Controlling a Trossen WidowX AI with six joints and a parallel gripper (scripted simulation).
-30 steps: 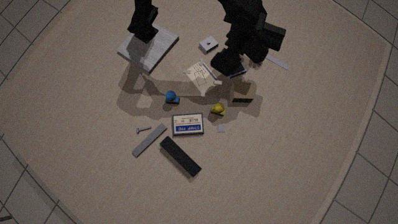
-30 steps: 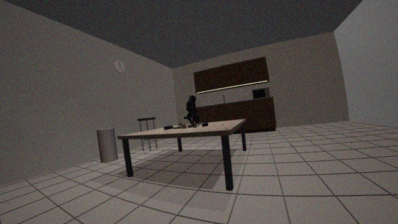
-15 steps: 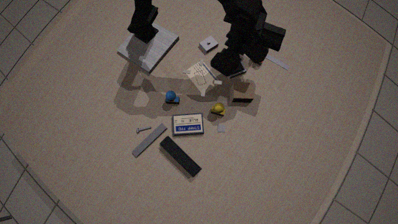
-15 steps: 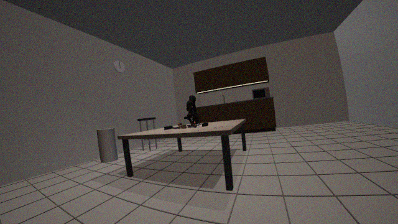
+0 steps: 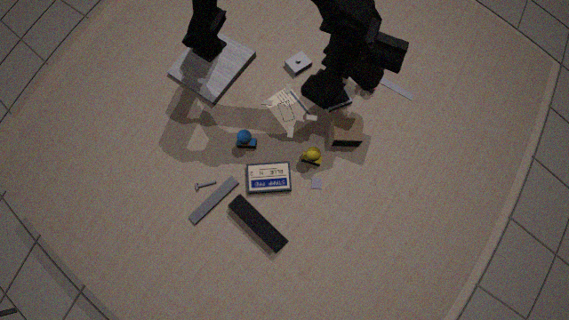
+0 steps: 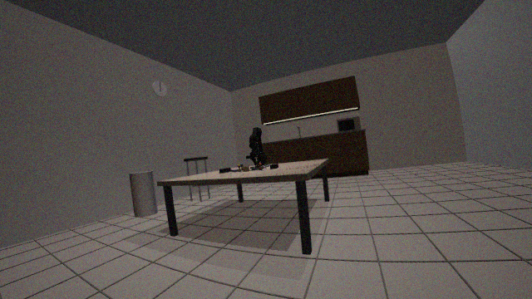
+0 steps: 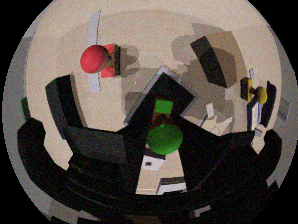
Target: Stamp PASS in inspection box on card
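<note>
Room reads as kitchen-like: a brown counter (image 6: 316, 154) runs along the back wall, a wall cabinet (image 6: 309, 100) above it with a lit strip (image 6: 312, 116) on its underside. Tiled floor (image 6: 353, 232); a stool (image 6: 195, 159), a bin (image 6: 143, 194) and a wall clock (image 6: 160, 88) noted near the left wall.

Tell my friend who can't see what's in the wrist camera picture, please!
The robot's dark gripper holds a green-knobbed stamp over a dark, pale-edged pad. A red-knobbed stamp sits at upper left, with a brown block and a yellow-knobbed stamp on the right.
</note>
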